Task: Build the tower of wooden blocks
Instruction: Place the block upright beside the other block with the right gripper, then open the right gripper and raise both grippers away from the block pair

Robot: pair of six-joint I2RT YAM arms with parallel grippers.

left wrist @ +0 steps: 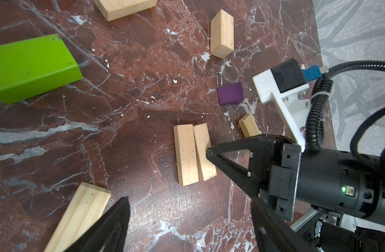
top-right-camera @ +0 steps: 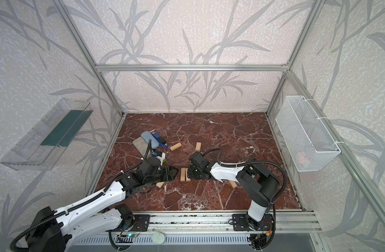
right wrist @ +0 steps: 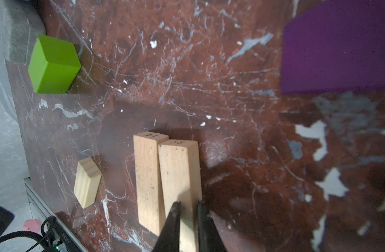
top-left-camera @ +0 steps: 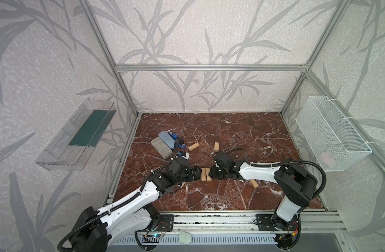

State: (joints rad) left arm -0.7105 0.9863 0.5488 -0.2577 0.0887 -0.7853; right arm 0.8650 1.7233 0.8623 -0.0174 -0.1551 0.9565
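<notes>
Lying paired: wood bricks (top-left-camera: 203, 174) | right tool (right wrist: 189, 206) closed, tips over one

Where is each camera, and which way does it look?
Both top views: high up, looking down at the table; both arms show.
Left wrist: on the left arm, facing the pair of wood blocks past its open left end effector.
Right wrist: on the right arm, over its shut right end effector, facing that pair.
Shared: all see the pair.
</notes>
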